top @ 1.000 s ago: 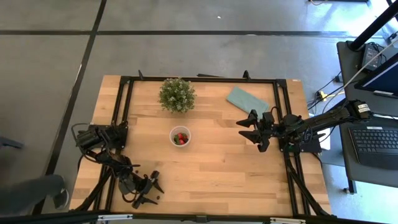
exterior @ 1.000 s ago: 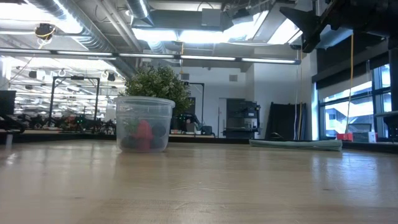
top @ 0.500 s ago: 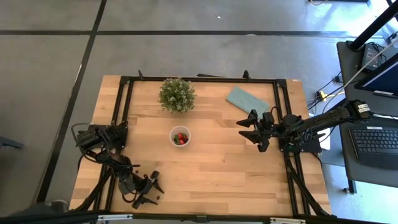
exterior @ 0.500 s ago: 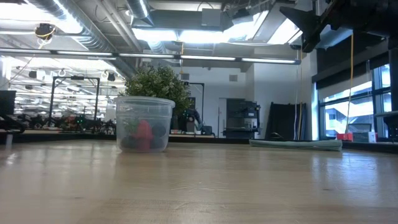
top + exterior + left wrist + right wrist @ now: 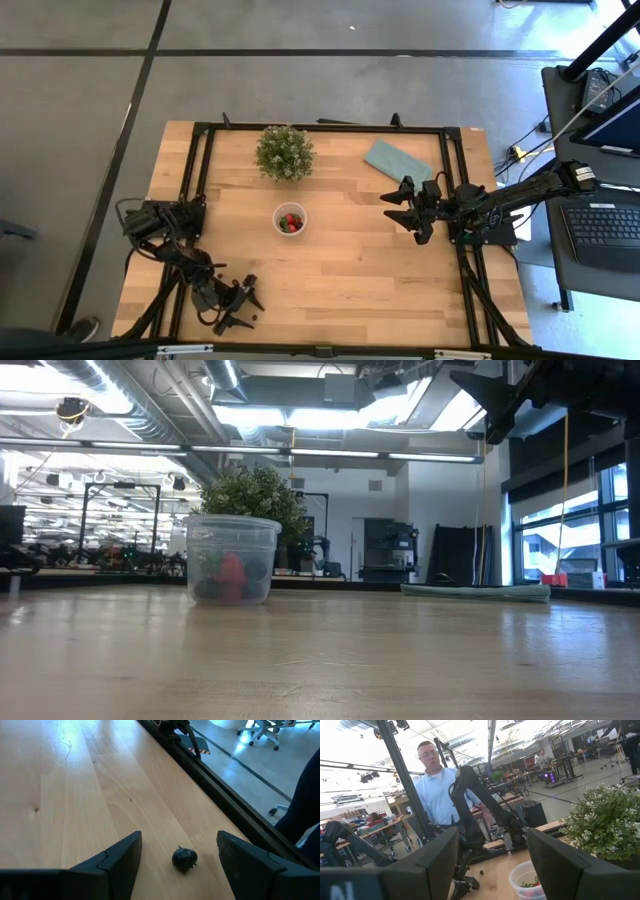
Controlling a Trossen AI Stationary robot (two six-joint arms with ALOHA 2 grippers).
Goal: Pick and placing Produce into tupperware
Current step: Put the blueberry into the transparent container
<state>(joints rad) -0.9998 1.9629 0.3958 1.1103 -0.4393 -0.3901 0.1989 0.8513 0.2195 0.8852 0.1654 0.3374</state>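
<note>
Nothing has moved: both arms stay still. The left hand hangs open around a dark berry near the table's near-left edge; right hand open, empty. The cup mid-table holds berries; one pick remains.

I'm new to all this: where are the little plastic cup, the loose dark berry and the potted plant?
Plastic cup [image 5: 290, 218]: high view, on its round rim.
Dark berry [image 5: 184, 858]: left wrist view, on the berry's body.
Potted plant [image 5: 285, 153]: high view, middle of its leaves.

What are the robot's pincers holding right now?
Nothing. The left pincer is open over a dark berry, not touching it. The right pincer is open and empty.
</note>
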